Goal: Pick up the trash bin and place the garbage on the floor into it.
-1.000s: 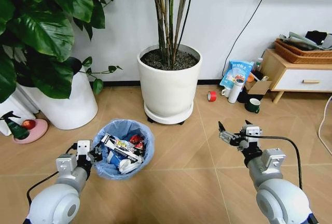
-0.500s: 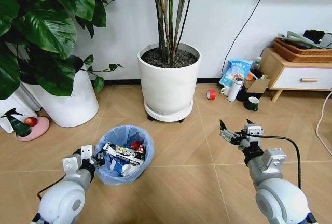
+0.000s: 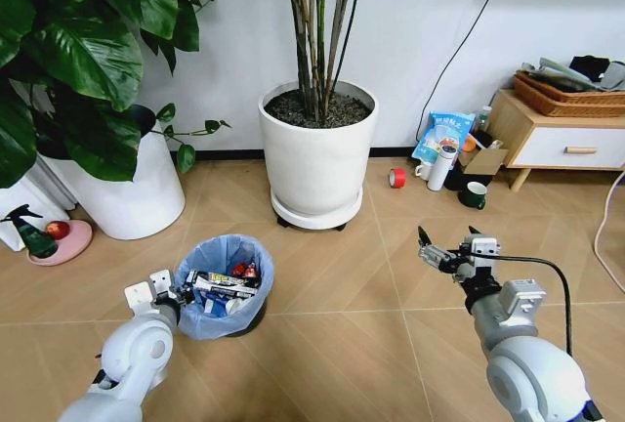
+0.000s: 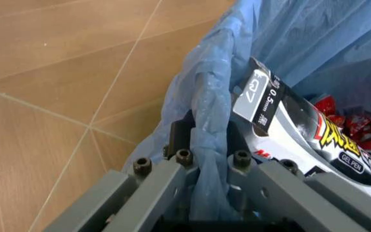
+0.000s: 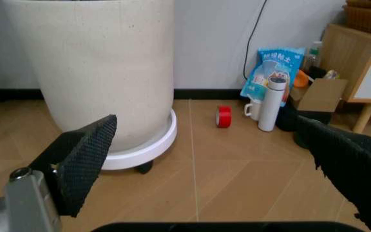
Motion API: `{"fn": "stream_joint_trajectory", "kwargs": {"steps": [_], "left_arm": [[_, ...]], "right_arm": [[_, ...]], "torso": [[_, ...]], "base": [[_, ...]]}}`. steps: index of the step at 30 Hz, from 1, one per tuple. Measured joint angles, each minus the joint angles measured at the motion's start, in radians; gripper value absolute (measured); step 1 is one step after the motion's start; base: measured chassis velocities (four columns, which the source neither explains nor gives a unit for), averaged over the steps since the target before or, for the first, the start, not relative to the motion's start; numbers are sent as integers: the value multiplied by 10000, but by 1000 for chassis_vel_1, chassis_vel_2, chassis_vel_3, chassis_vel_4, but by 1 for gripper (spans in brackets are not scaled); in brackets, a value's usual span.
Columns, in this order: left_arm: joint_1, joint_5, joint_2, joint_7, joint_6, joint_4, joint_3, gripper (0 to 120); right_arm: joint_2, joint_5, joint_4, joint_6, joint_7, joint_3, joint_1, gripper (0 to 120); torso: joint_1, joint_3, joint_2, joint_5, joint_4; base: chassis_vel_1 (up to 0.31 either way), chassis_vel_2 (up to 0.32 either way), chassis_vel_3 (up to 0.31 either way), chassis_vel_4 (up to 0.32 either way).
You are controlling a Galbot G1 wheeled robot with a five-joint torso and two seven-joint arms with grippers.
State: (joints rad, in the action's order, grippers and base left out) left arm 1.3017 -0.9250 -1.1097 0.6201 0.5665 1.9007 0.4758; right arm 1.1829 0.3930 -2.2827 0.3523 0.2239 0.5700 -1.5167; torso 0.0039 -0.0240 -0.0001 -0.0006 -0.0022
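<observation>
Trash bin: the trash bin (image 3: 226,285) stands on the floor (image 3: 332,344) in front of the robot's left side, near the pot of the leafy plant and close to the big white pot (image 3: 318,153) of the cane plant behind it. Its light-blue bag (image 4: 211,96) is folded over the rim.
Garbage: the garbage (image 3: 227,281) lies inside the bin, a blue-and-white wrapper and red pieces on top. In the left wrist view a printed box (image 4: 301,135) marked as gel pens leans against the inner side of the bag, with red foil beside it.
Left gripper: the left gripper (image 3: 179,295) sits at the bin's near-left rim. In the left wrist view its fingers (image 4: 182,140) are clamped on the rim, one outside and one inside, with the bag pinched between them.
Bin contact with floor: the bin seems to rest on the floor, its dark base showing below the bag.
Right gripper: the right gripper (image 3: 447,246) hangs over bare floor on the robot's right, well apart from the bin, its jaws spread wide and holding nothing. In the right wrist view the two padded fingertips (image 5: 85,154) stand far apart.
Background: a red tape roll (image 3: 398,179), a green mug (image 3: 476,196) and a white bottle (image 3: 442,168) sit by a low wooden cabinet (image 3: 557,139) at the wall.
</observation>
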Motion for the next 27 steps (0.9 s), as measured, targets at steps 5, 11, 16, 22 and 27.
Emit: {"fn": "stream_joint_trajectory", "kwargs": {"steps": [5, 11, 16, 22, 27], "left_arm": [[-139, -40, -40, 43, -12, -358, 15, 0], [-349, -37, -45, 24, -41, -642, -64, 0], [-465, -70, -75, 37, -62, -814, -212, 0], [-609, -186, -150, 64, -90, -1043, -302, 0], [-692, -241, -168, 47, -148, -1260, -371, 0]], "right_arm": [[-11, 114, 4, 33, 88, -55, 62, 100], [26, 129, 6, 22, 95, -51, 16, 100], [44, 136, 2, 4, 105, -45, 4, 100], [-63, 228, 3, -4, 132, 0, 39, 100], [-77, 267, 13, -4, 170, 4, 77, 100]], "torso": [[0, 0, 0, -1, 0], [0, 1, 0, -1, -1], [0, 0, 0, -1, -1], [-1, 2, 1, 6, 1], [-2, 4, 2, 7, 0]], "base": [[0, 0, 0, 0], [0, 0, 0, 0], [0, 0, 0, 0], [0, 0, 0, 0], [0, 0, 0, 0]]}}
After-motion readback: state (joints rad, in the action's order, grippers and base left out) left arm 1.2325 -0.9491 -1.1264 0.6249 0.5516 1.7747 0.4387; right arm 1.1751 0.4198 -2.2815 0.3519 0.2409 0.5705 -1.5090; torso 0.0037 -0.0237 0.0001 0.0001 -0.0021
